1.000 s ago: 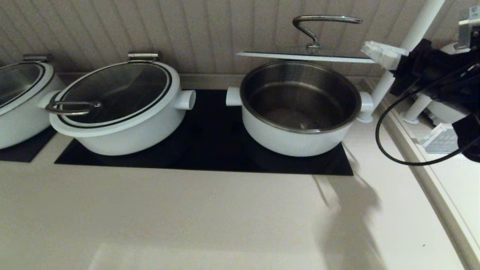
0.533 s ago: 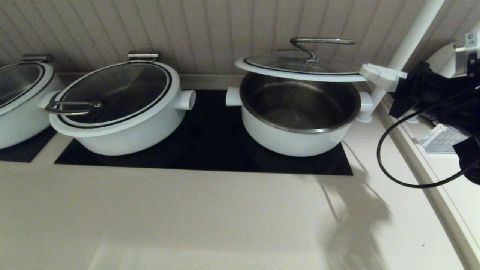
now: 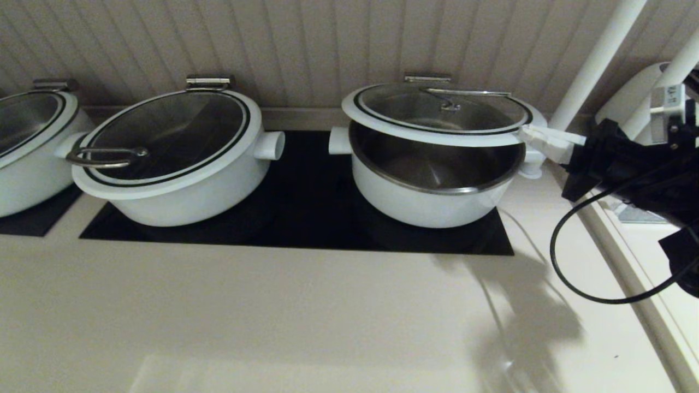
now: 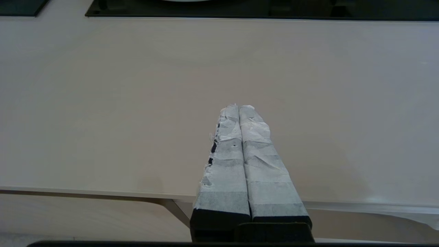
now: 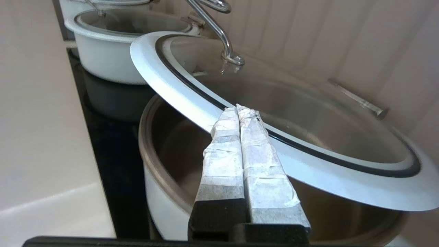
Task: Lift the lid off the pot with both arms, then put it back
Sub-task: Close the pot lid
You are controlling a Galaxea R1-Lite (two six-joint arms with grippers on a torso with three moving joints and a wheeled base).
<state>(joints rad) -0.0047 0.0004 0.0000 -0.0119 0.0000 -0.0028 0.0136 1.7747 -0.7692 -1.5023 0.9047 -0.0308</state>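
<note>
The right arm (image 3: 633,164) is extended from the right side toward the pot (image 3: 434,180), with a black cable (image 3: 573,267) looped below it. The right gripper (image 3: 527,134) is placed at the right edge of the lid (image 3: 437,117); its taped fingers (image 5: 240,151) are pressed together with no gap, and their tips are set against the lid's white rim rather than clamped around it. The lid is held tilted above the pot, raised at the front and lowered toward the hinge (image 3: 427,78) at the back, so that the steel inner bowl is exposed beneath it.

In the head view, the pot is seen on a black panel (image 3: 306,218) set into the tabletop (image 3: 273,311), beside a second pot (image 3: 175,164) whose lid is seated flat. The left arm is not shown there.

In the right wrist view, the bar handle (image 5: 219,31) and the contact of the fingertips with the rim are shown close up.

In the left wrist view alone, the left gripper (image 4: 240,108) is shown, its fingers likewise closed on nothing, held over bare tabletop near the front edge.
</note>
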